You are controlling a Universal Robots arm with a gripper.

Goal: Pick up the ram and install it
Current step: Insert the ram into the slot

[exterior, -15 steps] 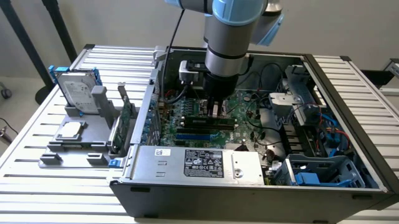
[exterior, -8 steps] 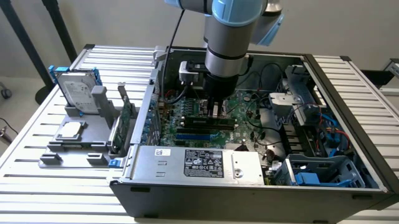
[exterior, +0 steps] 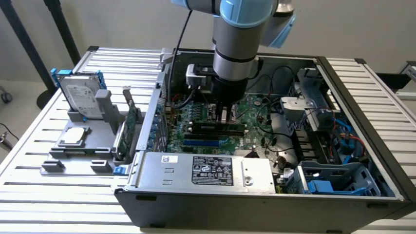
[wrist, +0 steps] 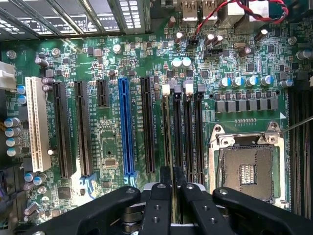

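Observation:
My gripper [exterior: 224, 116] reaches straight down into the open computer case [exterior: 364, 122], over the black memory slots [wrist: 193, 132] on the green motherboard [wrist: 107, 142]. The ram [wrist: 168, 137] is seen edge-on as a thin strip running from between my fingers [wrist: 159, 200] along the leftmost memory slot. In the exterior view it is a long dark stick [exterior: 206, 128] standing upright under the gripper. The fingers are nearly together, shut on the ram's upper edge. Whether the ram is pressed fully into the slot I cannot tell.
A blue slot [wrist: 126, 127], black expansion slots [wrist: 82, 127] and a white slot [wrist: 36, 122] lie beside the memory slots. The processor socket [wrist: 247, 169] is on the other side. Outside the case, a grey holder [exterior: 85, 141] carries a silver hard drive [exterior: 81, 92] and a green card [exterior: 132, 124].

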